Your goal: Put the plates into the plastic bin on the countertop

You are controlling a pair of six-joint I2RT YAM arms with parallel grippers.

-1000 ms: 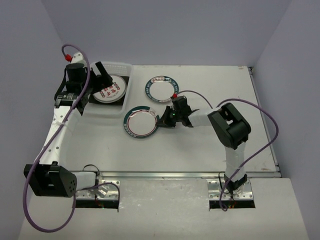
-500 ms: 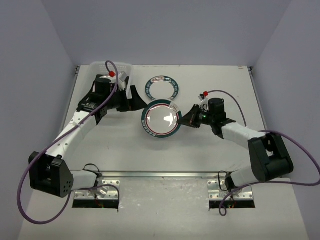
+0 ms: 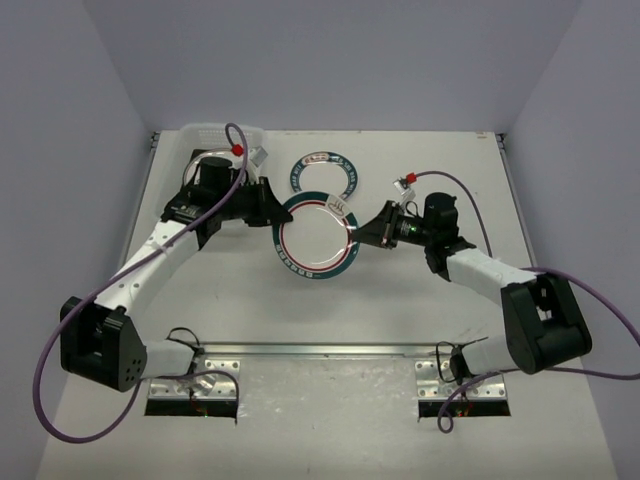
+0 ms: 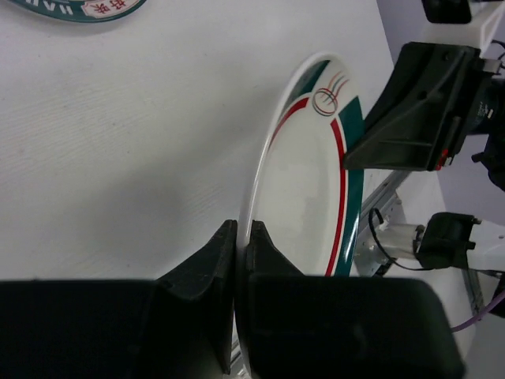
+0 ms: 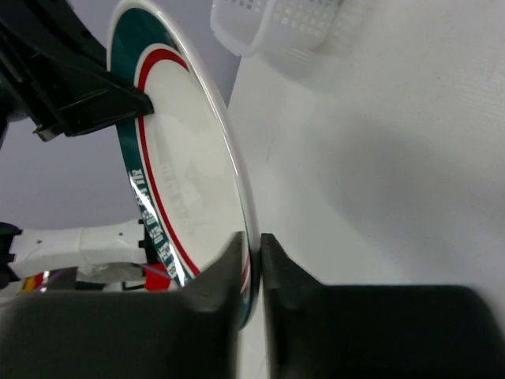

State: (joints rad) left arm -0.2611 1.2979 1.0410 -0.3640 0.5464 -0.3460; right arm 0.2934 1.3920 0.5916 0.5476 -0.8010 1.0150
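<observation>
A round white plate [image 3: 317,235] with a teal rim and red ring hangs above the countertop [image 3: 400,300], held from both sides. My left gripper [image 3: 279,212] is shut on its left rim; in the left wrist view the fingertips [image 4: 243,233] pinch the thin edge of the plate [image 4: 308,181]. My right gripper [image 3: 363,231] sits on the opposite rim, and in its wrist view both fingers [image 5: 254,241] press close on the plate's edge [image 5: 189,181]. A second teal-rimmed plate [image 3: 325,175] lies flat behind. The plastic bin [image 3: 205,133] stands at the back left, largely hidden by my left arm.
The bin's latticed wall [image 5: 292,28] shows at the top of the right wrist view. The metal front edge [image 3: 330,350] runs along the near side of the table. Purple cables loop from both arms. Grey walls enclose the table on three sides.
My left arm swung from the bin to the lifted plate and shut on its left rim. The right arm raised the plate off the table and carried it toward the middle.
</observation>
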